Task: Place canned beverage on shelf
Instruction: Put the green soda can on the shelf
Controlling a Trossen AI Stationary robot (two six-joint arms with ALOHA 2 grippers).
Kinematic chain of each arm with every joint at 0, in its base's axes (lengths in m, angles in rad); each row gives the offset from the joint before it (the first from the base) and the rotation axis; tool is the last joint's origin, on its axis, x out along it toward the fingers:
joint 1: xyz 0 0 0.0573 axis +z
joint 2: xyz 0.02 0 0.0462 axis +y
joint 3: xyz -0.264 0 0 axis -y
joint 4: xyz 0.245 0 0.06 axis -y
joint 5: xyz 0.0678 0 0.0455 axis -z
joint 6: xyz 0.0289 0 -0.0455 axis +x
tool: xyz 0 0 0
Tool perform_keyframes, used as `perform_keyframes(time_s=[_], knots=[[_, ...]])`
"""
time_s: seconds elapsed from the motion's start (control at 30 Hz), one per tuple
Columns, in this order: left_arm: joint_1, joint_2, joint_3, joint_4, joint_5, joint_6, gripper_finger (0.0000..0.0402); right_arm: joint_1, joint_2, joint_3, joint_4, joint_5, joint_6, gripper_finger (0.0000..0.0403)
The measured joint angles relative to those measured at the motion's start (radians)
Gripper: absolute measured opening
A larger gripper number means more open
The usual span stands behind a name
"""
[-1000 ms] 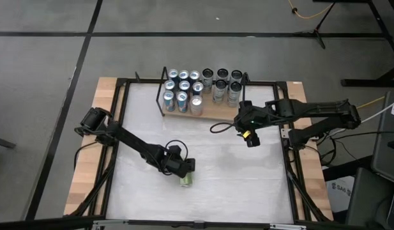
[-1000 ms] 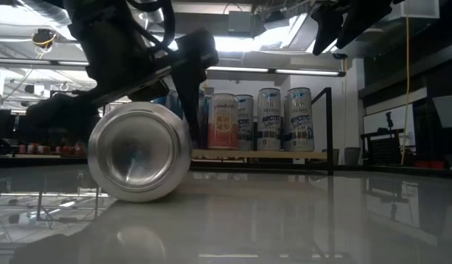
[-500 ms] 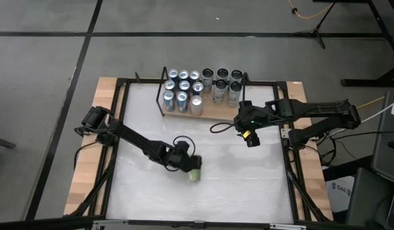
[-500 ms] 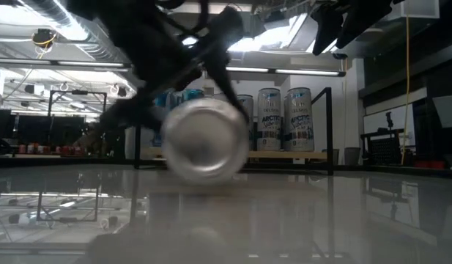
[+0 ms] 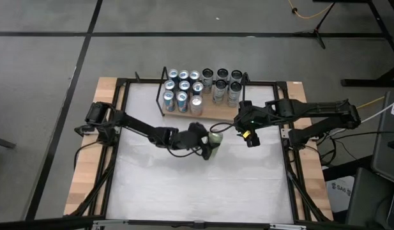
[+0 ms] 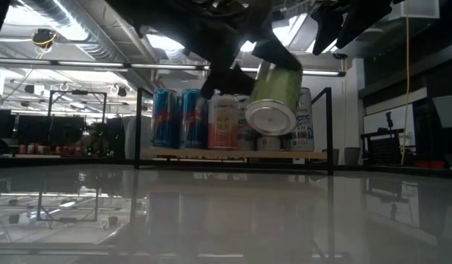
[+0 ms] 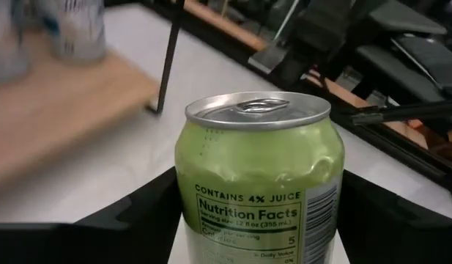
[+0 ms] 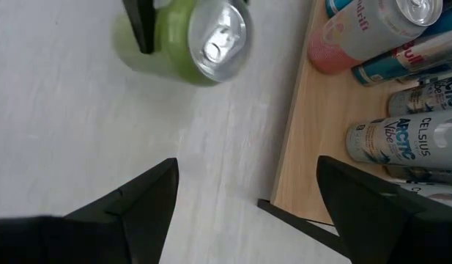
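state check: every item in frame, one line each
green can: held off the table, tilted
left gripper: shut on green can
right gripper: open, empty, hovering by the shelf's end
shelf: on the table, loaded
cans on shelf: upright, in rows

Overhead view straight down, low view level across the table, both wrist views close, all sharing the green can (image 5: 214,136).

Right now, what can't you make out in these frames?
- Green can: brand side faces away in the left wrist view; bottom cut off by the frame edge.
- Left gripper: fingertips hidden by the can in the high view.
- Shelf: blurred in the left wrist view, can labels unreadable.
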Motion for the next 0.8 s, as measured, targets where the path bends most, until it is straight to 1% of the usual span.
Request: perform_keyframes(time_s=[0.13,0.23,0.37,0.47,0.63,0.8], knots=[[0.037,0.024,0.0,0.095,0.046,0.113,0.0284,0.0,0.0,0.0,0.0,0.0,0.0,0.0312],[0.051,0.077,0.0,0.208,0.064,0.174,0.0285,0.0,0.0,0.0,0.0,0.0,0.0,0.0312],[0.061,0.154,-0.001,0.431,0.066,0.294,0.0285,0.0,0.0,0.0,0.0,0.0,0.0,0.0312],[0.073,0.209,0.001,0.575,0.095,0.36,0.0286,0.0,0.0,0.0,-0.001,0.001,0.0,0.0312],[0.088,0.298,-0.001,0.65,0.164,0.439,0.0286,0.0,0.0,0.0,-0.001,0.001,0.0,0.0312],[0.092,0.342,0.0,0.672,0.189,0.55,0.0286,0.0,0.0,0.0,-0.001,0.002,0.0,0.0312]])
